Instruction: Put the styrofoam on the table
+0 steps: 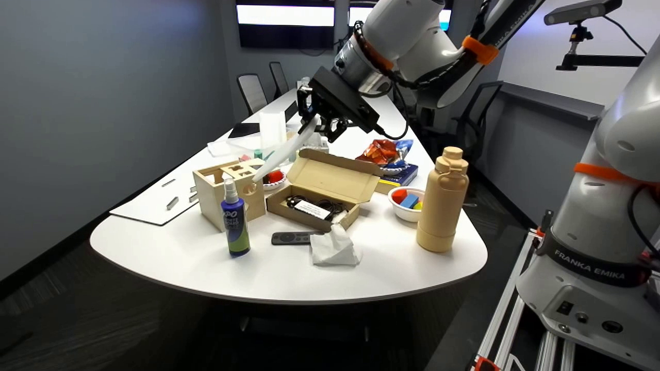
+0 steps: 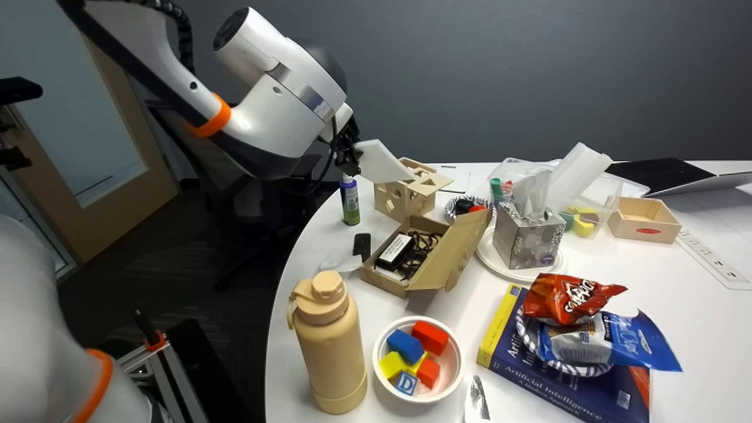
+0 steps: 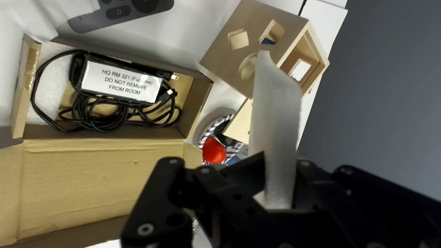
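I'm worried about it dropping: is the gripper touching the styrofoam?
Touching. The wrist view shows it: the gripper has the styrofoam pinched at its near end, with a finger against either side.

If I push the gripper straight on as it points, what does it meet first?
Likely the holed wooden box, with the held styrofoam touching before the gripper itself; depth is unclear.
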